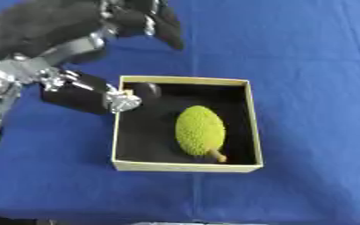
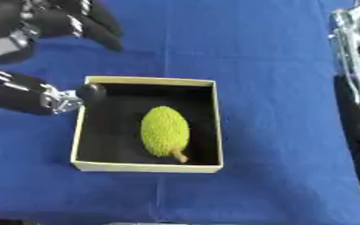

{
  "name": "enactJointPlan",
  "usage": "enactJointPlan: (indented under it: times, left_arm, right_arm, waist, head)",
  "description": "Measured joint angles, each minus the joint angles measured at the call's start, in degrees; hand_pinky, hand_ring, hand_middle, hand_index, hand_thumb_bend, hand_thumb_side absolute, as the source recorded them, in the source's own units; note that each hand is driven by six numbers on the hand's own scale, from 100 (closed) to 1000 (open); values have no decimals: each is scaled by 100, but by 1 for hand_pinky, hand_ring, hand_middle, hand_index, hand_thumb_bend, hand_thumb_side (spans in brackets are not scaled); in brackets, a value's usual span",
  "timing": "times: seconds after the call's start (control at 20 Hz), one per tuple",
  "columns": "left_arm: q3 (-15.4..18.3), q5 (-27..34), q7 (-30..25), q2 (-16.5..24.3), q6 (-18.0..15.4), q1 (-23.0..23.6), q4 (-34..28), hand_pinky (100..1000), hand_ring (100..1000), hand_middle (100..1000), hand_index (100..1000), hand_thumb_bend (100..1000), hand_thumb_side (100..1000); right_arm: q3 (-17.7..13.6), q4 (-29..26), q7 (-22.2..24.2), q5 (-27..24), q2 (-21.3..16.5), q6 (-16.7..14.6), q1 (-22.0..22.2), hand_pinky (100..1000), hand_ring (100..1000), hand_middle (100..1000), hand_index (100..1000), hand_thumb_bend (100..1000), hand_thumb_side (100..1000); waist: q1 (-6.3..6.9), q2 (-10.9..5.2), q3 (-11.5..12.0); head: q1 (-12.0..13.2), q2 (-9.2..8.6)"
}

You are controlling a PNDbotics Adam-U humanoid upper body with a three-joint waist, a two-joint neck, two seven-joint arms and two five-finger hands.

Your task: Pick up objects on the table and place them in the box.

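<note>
A shallow cardboard box [image 1: 185, 79] with a black inside stands on the blue cloth. A bumpy green oval fruit [image 1: 200, 129] with a short tan stem lies in its right half. My left hand [image 1: 48, 24] hovers above and to the left of the box, empty. Its black fingers [image 1: 166, 28] are stretched out beyond the box's far edge. Its thumb [image 1: 87, 93] reaches toward the far left corner, the rounded tip just over the rim. Silver and black parts of my right arm [image 2: 358, 52] show at the right edge of the right eye view.
Blue cloth [image 1: 314, 110] covers the whole table around the box, with wide bare areas to the right of the box and in front of it. No other loose objects show on it.
</note>
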Motion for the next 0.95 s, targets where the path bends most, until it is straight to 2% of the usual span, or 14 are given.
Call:
enactJointPlan:
  times: [0.15, 0.25, 0.35, 0.5, 0.75, 0.95]
  left_arm:
    - [741, 426, 1223, 311, 312, 459, -38, 834, 741, 710, 753, 291, 100]
    - [1160, 766, 2104, 528, 327, 784, -40, 837, 743, 714, 755, 323, 100]
    - [1511, 1104, 2876, 716, 194, 1095, -42, 839, 748, 720, 756, 370, 100]
    - [1988, 1560, 3785, 887, -229, 1560, -43, 838, 749, 722, 757, 410, 100]
    - [2669, 2033, 4716, 927, -928, 2201, -46, 835, 742, 713, 752, 439, 109]
    - [3067, 2161, 5093, 779, -1165, 2621, -47, 829, 730, 699, 749, 425, 127]
  right_arm:
    - [-34, 0, -60, 19, -5, -25, 7, 731, 647, 626, 745, 389, 694]
    - [-50, 0, -103, 23, -7, -46, 7, 731, 648, 627, 746, 389, 691]
    - [-68, 0, -150, 25, -8, -63, 7, 731, 648, 627, 746, 390, 689]
    - [-83, 0, -219, 26, -8, -82, 7, 731, 648, 627, 746, 391, 688]
    - [-119, 0, -318, 46, -8, -120, 13, 731, 648, 627, 745, 390, 683]
    - [-145, 0, -406, 62, -8, -173, 17, 735, 647, 627, 745, 391, 682]
  waist:
    - [-61, 0, 28]
    - [-67, 2, 29]
    - [-88, 6, 30]
    - [-121, 23, 30]
    - [-162, 39, 41]
    - [-175, 55, 61]
  head:
    - [-70, -8]
    - [-107, -22]
    - [-136, -48]
    - [-170, -55]
    - [-186, -119]
    - [-228, -199]
